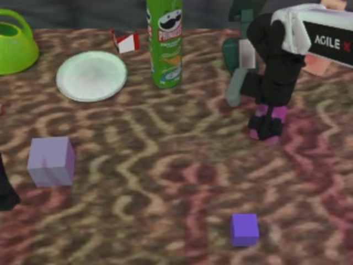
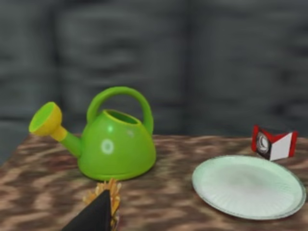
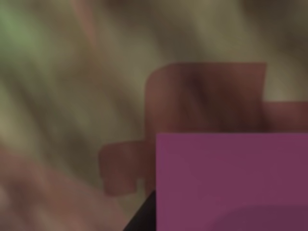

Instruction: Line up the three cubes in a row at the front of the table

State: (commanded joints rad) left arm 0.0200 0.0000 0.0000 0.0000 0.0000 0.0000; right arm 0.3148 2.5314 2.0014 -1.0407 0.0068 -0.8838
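Right claw [image 1: 267, 122]: gripping the medium magenta-pink solid cube [image 1: 279, 114], seemingly hovering above the mottled brown tabletop [image 1: 165, 165].
Left claw [image 1: 6, 193]: sitting at the left edge; grip state unreadable.
Open room: lying between the large pale lavender cube [image 1: 51, 160] and the small deep violet cube [image 1: 244, 229].

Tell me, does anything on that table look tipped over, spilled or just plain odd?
Nothing is spilled or damaged. The chip can, plate and watering can sit normally. The oddity: the magenta cube is off with the right gripper around it, away from the lavender cube and violet cube.
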